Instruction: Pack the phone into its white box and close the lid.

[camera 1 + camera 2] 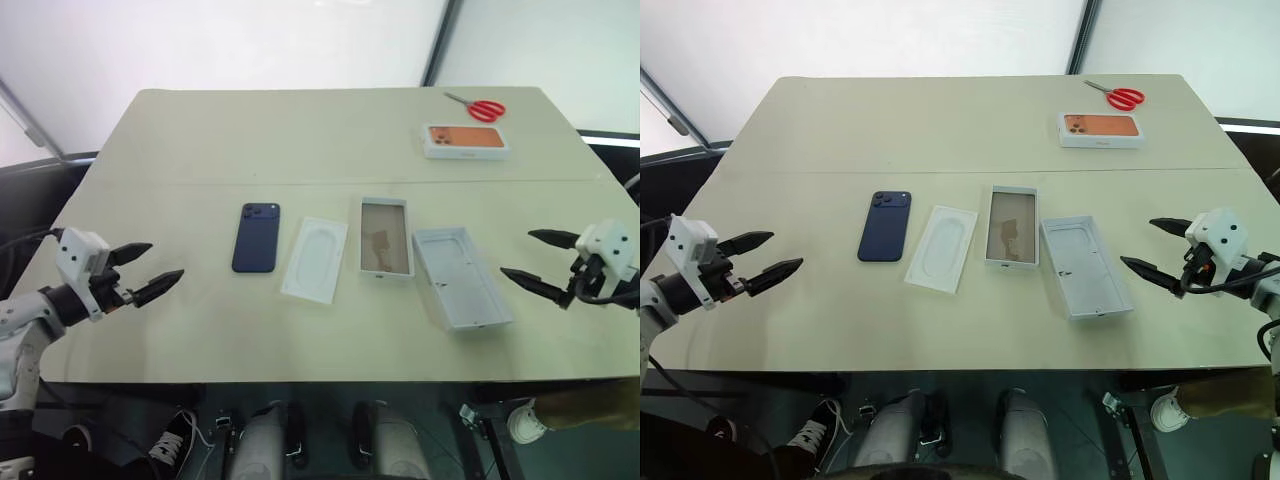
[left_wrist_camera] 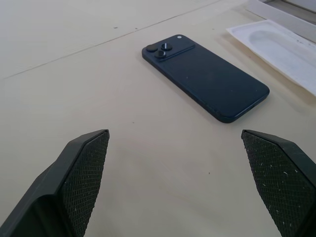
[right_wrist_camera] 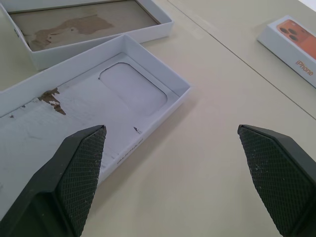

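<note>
The dark navy phone [image 1: 257,237] lies back up on the beige table, camera cluster at its far corner, also seen in the left wrist view [image 2: 205,76]. To its right, past a flat insert, sits the white box [image 1: 385,237] with a brownish floor. Right of that box the lid [image 1: 461,277] lies inside up, plain white. My left gripper [image 1: 143,270] hovers open near the table's left edge, well left of the phone. My right gripper [image 1: 538,262] stands open by the right edge, just right of the lid [image 3: 94,101]. Nothing is between either pair of fingers.
A thin white insert tray [image 1: 315,258] lies between the phone and the box. At the far right sit a white box with an orange phone picture [image 1: 464,141] and red-handled scissors [image 1: 480,107]. The table's front edge [image 1: 330,375] runs close below the objects.
</note>
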Controlling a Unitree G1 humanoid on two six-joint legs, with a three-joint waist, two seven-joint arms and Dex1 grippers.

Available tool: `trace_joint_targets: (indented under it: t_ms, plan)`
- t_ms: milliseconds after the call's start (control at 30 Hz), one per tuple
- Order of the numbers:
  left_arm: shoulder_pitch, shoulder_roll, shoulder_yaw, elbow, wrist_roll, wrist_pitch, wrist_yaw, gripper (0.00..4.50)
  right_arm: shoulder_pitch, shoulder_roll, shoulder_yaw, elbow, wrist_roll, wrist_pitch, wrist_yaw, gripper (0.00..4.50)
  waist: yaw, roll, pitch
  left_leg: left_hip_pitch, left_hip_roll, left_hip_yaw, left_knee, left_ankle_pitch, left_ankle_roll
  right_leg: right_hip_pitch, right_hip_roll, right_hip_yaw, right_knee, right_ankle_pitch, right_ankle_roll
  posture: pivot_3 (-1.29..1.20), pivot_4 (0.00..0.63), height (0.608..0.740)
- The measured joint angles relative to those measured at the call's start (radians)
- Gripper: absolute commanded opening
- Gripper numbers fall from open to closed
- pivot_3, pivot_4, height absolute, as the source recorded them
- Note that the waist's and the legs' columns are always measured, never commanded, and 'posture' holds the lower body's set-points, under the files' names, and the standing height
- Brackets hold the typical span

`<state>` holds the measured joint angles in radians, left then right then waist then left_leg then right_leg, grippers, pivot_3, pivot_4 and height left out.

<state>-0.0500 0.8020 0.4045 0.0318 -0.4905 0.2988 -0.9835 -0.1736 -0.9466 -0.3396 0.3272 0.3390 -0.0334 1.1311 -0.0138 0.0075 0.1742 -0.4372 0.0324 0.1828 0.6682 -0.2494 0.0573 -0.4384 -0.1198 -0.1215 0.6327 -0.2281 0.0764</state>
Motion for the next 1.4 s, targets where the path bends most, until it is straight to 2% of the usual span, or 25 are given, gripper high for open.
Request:
trace_joint_targets:
  t_ms: [133, 367, 533, 700, 1100, 1267, 1400]
  plan:
    - [-0.019, -0.001, -0.02, -0.011, -0.005, 0.049, 0.012, 4.5, -0.014, 0.015, 0.018, 0.0, -0.001, 0.0, -0.006, 4.45, 0.0, 0.0, 0.0, 0.0, 0.0, 0.0, 0.0, 0.0, 0.0, 0.0, 0.0, 0.0, 0.0, 0.0, 0.0, 0.0, 0.15, 0.738]
    - [-0.065, -0.004, -0.063, -0.129, -0.116, 0.32, 0.072, 4.5, -0.061, 0.027, 0.072, -0.051, -0.007, 0.022, -0.007, 4.45, 0.001, 0.0, 0.0, 0.0, 0.0, 0.0, 0.0, 0.001, 0.001, 0.001, 0.001, -0.001, 0.0, 0.0, 0.0, 0.0, 0.15, 0.738]
    - [-0.195, -0.102, -0.082, -0.209, -0.259, 0.524, 0.177, 4.5, -0.101, 0.058, 0.16, -0.203, 0.03, 0.115, 0.022, 4.45, 0.002, -0.001, 0.0, 0.005, 0.0, -0.001, 0.001, 0.001, 0.001, 0.006, 0.001, 0.0, 0.0, 0.0, 0.001, 0.0, 0.15, 0.738]
    - [-0.216, -0.169, -0.104, -0.252, -0.442, 0.77, 0.263, 4.5, -0.129, 0.128, 0.221, -0.266, 0.014, 0.113, -0.003, 4.45, 0.0, -0.001, 0.0, 0.012, 0.0, -0.001, 0.0, 0.001, 0.001, 0.012, 0.002, 0.0, 0.0, -0.001, 0.003, 0.0, 0.15, 0.738]
    - [-0.199, -0.339, -0.2, -0.18, -0.433, 0.826, 0.397, 4.5, -0.119, 0.178, 0.256, -0.282, -0.016, 0.094, -0.039, 4.45, 0.002, -0.003, 0.0, 0.011, -0.001, -0.001, 0.0, 0.0, 0.001, 0.013, 0.001, 0.0, 0.0, -0.001, 0.002, 0.0, 0.15, 0.738]
    - [-0.218, -0.333, -0.254, -0.192, -0.397, 0.821, 0.398, 4.5, -0.115, 0.184, 0.258, -0.289, -0.021, 0.094, -0.052, 4.45, 0.005, -0.003, -0.001, 0.012, -0.001, -0.001, 0.0, 0.0, 0.001, 0.013, 0.0, 0.0, 0.0, -0.001, 0.002, 0.0, 0.15, 0.738]
    - [-0.244, -0.36, -0.24, -0.159, -0.418, 0.863, 0.407, 4.5, -0.115, 0.186, 0.259, -0.294, -0.022, 0.094, -0.064, 4.45, 0.008, -0.003, -0.001, 0.012, -0.001, -0.002, 0.0, 0.0, 0.001, 0.013, -0.001, 0.0, -0.001, -0.001, 0.002, 0.0, 0.15, 0.738]
